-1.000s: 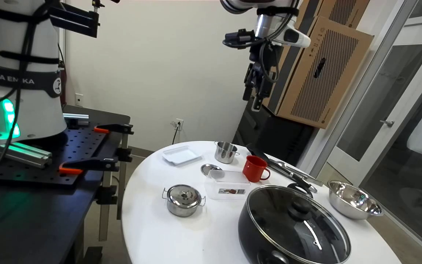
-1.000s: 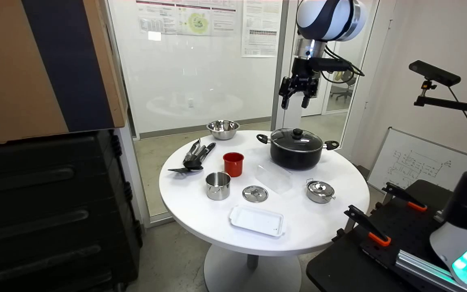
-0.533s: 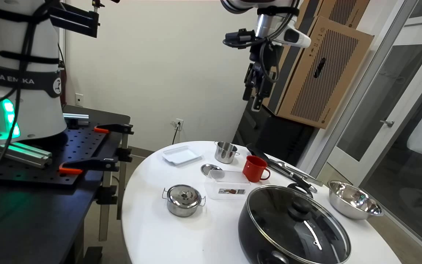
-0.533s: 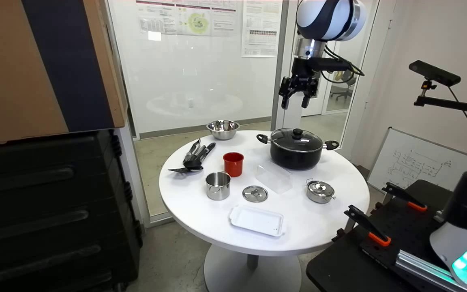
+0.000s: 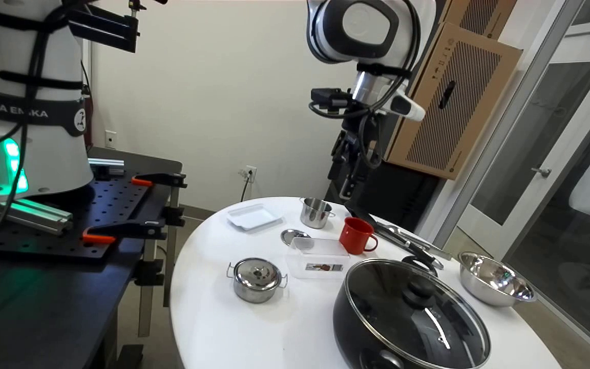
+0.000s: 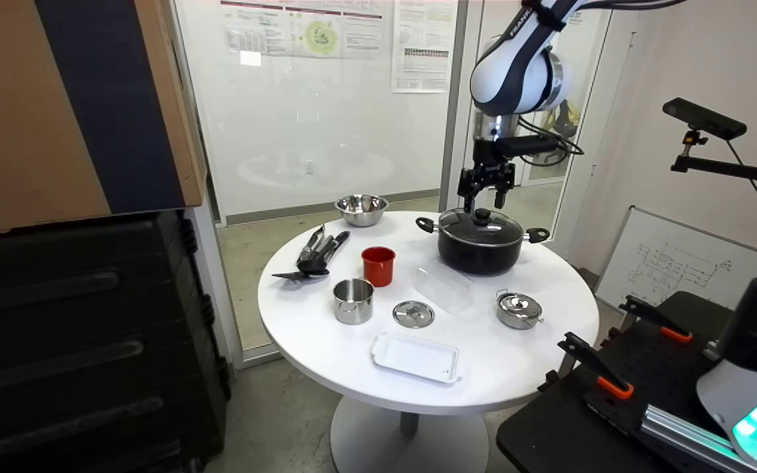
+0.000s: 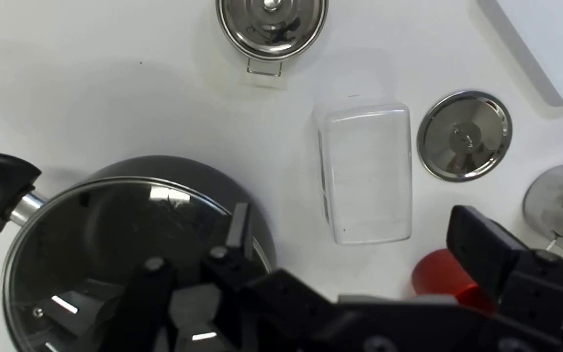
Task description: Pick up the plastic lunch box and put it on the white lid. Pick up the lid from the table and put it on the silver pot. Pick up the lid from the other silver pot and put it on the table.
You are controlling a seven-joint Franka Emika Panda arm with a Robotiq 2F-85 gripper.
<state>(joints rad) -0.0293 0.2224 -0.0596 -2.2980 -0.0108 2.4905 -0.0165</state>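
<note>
The plastic lunch box (image 7: 369, 176), clear and whitish, lies on the round white table (image 6: 510, 368) between the pan and the loose steel lid (image 7: 465, 137). Near the table's edge in both exterior views is the flat white lid (image 6: 416, 358). The narrow silver pot (image 6: 353, 303) stands uncovered beside the red mug. Squat and wearing its lid, the other silver pot (image 5: 256, 287) stands apart from the rest. My gripper (image 6: 484, 201) hangs above the table, apart from everything. Its fingers are spread wide with nothing between them; in the wrist view the box lies below and ahead of the gripper (image 7: 352, 217).
A large black pan (image 6: 480, 257) with a glass lid stands close to the lunch box. The red mug (image 6: 378, 266) is on the box's opposite side. Dark utensils (image 6: 316, 257) and a steel bowl (image 6: 361, 211) lie farther out. Cardboard boxes (image 5: 448, 102) rise behind the arm.
Over the last half second the arm has come down toward the table, its gripper staying open. Before that it held still. The objects on the table have not moved.
</note>
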